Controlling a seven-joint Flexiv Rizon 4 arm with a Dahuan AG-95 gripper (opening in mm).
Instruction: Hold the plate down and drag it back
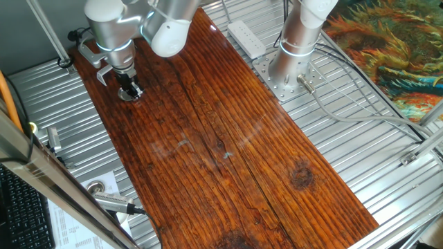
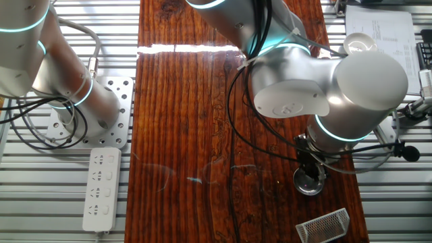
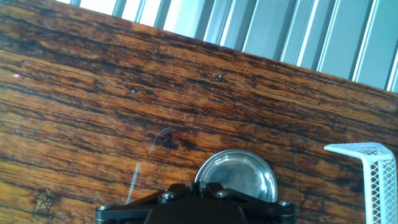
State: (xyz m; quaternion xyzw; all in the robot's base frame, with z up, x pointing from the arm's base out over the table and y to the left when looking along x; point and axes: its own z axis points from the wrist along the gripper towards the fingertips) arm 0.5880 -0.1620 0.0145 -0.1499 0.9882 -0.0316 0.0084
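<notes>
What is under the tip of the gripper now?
The plate lies flat on the wooden board, under the gripper. The gripper body covers the plate's near edge, so actual contact cannot be seen.

A long reddish-brown wooden board (image 1: 228,145) with dark grain lies glossy under overhead light across a ribbed silver metal tabletop (image 1: 360,152). A white power strip (image 2: 101,187) rests on the metal beside it, a white mesh basket (image 2: 324,226) sits at the board's end, and a colourful painted cloth (image 1: 387,48) fills one corner.
</notes>
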